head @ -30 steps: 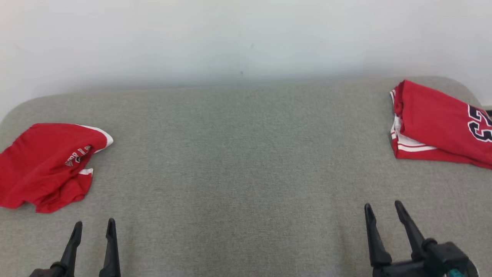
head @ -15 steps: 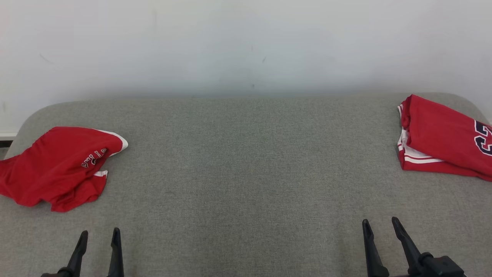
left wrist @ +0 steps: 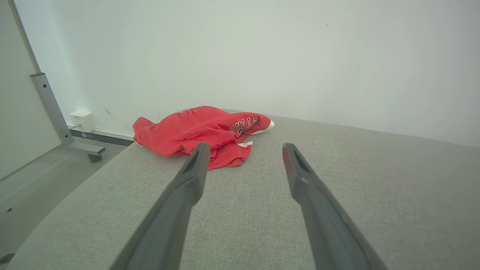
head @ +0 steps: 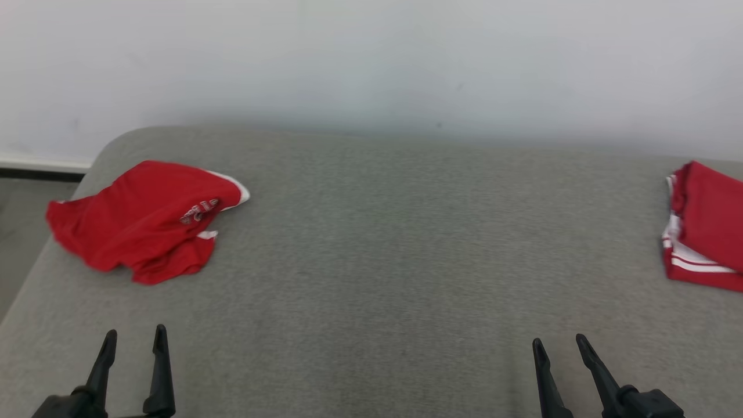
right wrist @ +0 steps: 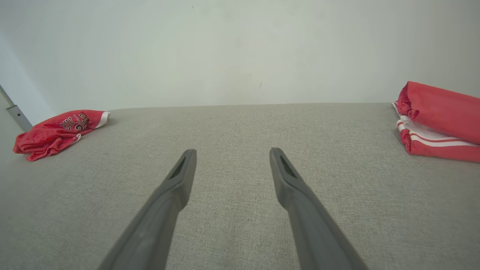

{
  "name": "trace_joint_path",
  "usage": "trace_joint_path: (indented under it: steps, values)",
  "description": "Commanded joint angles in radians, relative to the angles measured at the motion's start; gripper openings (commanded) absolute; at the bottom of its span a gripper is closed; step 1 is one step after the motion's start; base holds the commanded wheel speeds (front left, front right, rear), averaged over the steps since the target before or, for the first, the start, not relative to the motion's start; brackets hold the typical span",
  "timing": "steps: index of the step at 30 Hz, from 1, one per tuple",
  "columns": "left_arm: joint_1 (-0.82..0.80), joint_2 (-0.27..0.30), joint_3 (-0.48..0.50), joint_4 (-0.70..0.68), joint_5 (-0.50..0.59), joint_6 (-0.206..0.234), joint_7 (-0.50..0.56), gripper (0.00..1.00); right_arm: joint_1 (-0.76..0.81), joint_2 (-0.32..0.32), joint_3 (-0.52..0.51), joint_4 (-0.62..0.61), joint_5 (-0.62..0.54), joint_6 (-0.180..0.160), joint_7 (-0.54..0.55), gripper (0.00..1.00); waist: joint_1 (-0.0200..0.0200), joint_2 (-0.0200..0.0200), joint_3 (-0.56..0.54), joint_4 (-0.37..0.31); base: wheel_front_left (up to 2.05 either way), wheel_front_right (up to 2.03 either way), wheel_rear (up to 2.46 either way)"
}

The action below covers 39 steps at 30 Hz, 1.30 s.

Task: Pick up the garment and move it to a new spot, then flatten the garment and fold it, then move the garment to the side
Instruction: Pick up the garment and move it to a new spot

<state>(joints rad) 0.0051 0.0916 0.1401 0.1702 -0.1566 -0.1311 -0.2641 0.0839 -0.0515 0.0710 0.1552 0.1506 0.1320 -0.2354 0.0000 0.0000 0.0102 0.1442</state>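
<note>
A crumpled red garment (head: pixel 145 220) with white trim and lettering lies at the left end of the grey padded table (head: pixel 377 244). It also appears as the red garment (left wrist: pixel 202 131) ahead of the left fingers and the red garment (right wrist: pixel 56 131) at the far left of the right wrist view. My left gripper (head: pixel 134 339) stands open near the front edge, below the garment and apart from it. My right gripper (head: pixel 560 347) stands open at the lower right, nothing between its fingers.
A folded red and white garment (head: pixel 705 232) rests at the table's right end, also the folded garment (right wrist: pixel 438 123). A white wall runs behind. Left of the table the floor shows, with a grey metal post on a caster (left wrist: pixel 56 112) and a small white box (left wrist: pixel 80 120).
The head camera has turned left, so the whole picture shifted right: the crumpled garment sits further in, the folded one is partly cut off. Both grippers stay open.
</note>
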Motion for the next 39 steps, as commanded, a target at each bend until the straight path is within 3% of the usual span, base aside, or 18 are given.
trace_joint_path:
  steps: [1,10,16,29,36,39]
  values:
    - [-0.013,0.005,0.005,0.004,0.009,0.003,0.000,1.00,-0.008,0.001,0.002,0.005,0.009,-0.002,-0.004,1.00,0.0000,0.0000,0.017,0.097,0.00,0.00,0.00]
    - [-0.030,0.014,0.052,0.019,0.002,0.004,0.000,1.00,-0.047,0.001,0.016,0.041,0.008,-0.002,-0.012,1.00,0.0000,0.0000,0.036,0.303,0.00,0.00,0.00]
    - [-0.017,0.006,0.084,0.010,-0.001,0.006,0.000,1.00,-0.073,0.001,0.036,0.069,0.014,-0.002,-0.013,1.00,0.0000,0.0000,0.048,0.384,0.00,0.00,0.00]
    - [-0.049,-0.015,0.130,0.007,-0.001,0.004,0.000,1.00,-0.110,0.000,0.044,0.111,0.007,-0.002,-0.018,1.00,0.0000,0.0000,0.066,0.386,0.00,0.00,0.00]
    - [-0.223,0.053,0.130,0.016,-0.043,0.002,0.000,1.00,-0.139,0.000,-0.020,0.072,-0.044,-0.002,-0.006,1.00,0.0000,0.0000,0.144,0.307,0.00,0.00,0.00]
    - [-0.325,0.114,0.139,0.029,-0.069,0.002,0.000,1.00,-0.165,0.000,-0.052,0.035,-0.083,-0.002,0.012,1.00,0.0000,0.0000,0.212,0.241,0.00,0.00,0.00]
